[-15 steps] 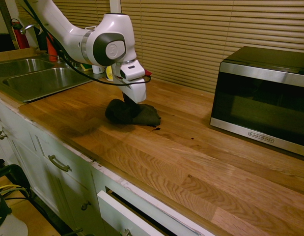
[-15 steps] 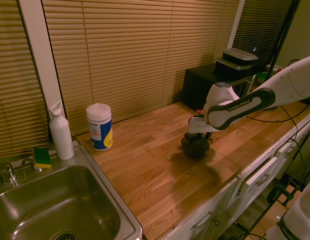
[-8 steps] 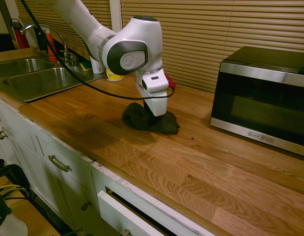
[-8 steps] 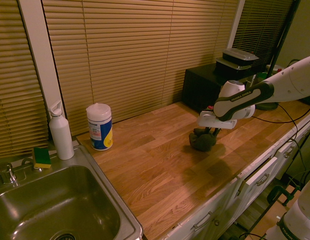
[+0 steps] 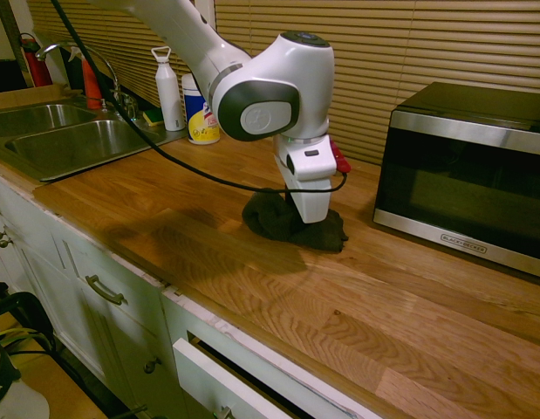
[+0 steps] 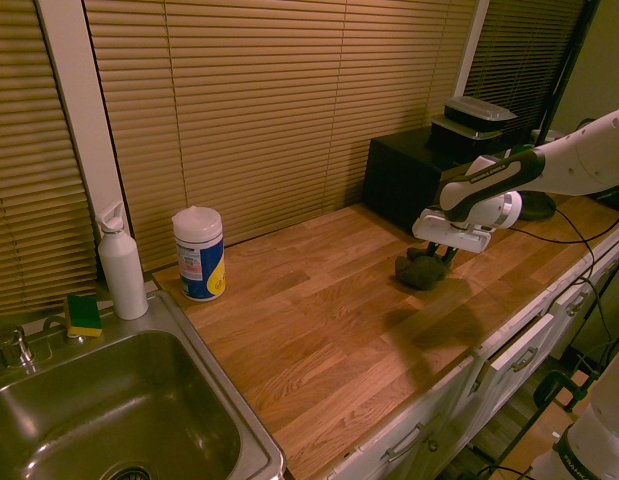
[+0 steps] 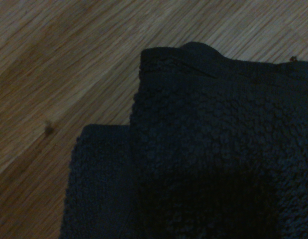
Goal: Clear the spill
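Observation:
A dark lumpy cloth (image 5: 268, 218) (image 6: 421, 272) lies on the wooden counter (image 5: 165, 209) in front of the microwave. My gripper (image 5: 310, 220) (image 6: 436, 262) points straight down into the cloth and is shut on it, pressing it against the wood. From close up, the wrist view is mostly filled by the cloth (image 7: 203, 149). A tiny dark speck (image 7: 48, 128) of the spill sits on the wood beside it, and another speck (image 7: 293, 59) lies at the cloth's edge. No drops of the spill show in the exterior views.
A black and steel microwave (image 5: 466, 170) (image 6: 404, 170) stands just beyond the cloth. Toward the other end of the counter are a steel sink (image 5: 69, 140) (image 6: 89, 420), a wipes canister (image 5: 200, 113) (image 6: 199, 253), a white bottle (image 5: 169, 78) (image 6: 121, 262) and a sponge (image 6: 84, 315).
My gripper has dragged the cloth along the counter toward the microwave, passing over the dark specks that lay beside it a second ago.

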Action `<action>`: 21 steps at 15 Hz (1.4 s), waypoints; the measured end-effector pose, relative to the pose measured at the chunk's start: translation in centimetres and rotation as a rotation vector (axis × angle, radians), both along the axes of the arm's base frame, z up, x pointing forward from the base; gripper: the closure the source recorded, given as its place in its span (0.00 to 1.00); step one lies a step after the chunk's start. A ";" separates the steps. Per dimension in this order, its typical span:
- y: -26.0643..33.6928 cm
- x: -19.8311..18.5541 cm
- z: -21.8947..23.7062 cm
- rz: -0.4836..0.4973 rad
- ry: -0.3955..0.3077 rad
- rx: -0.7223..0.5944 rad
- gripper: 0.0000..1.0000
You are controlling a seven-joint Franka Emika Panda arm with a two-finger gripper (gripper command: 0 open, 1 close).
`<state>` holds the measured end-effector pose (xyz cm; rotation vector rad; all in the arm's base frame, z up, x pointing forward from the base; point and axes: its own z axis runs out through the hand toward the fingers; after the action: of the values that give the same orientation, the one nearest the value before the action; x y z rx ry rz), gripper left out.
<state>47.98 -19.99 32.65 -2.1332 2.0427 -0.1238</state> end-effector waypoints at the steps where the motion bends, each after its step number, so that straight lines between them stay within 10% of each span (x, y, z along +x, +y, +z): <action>1: 0.0 0.0 0.0 0.000 0.000 0.000 1.00; 15: 1.0 0.2 0.7 0.035 0.000 0.000 1.00; 21: 30.3 -0.3 5.7 0.405 -0.065 -0.102 1.00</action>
<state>47.68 10.35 38.38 -2.5185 1.5602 -0.2386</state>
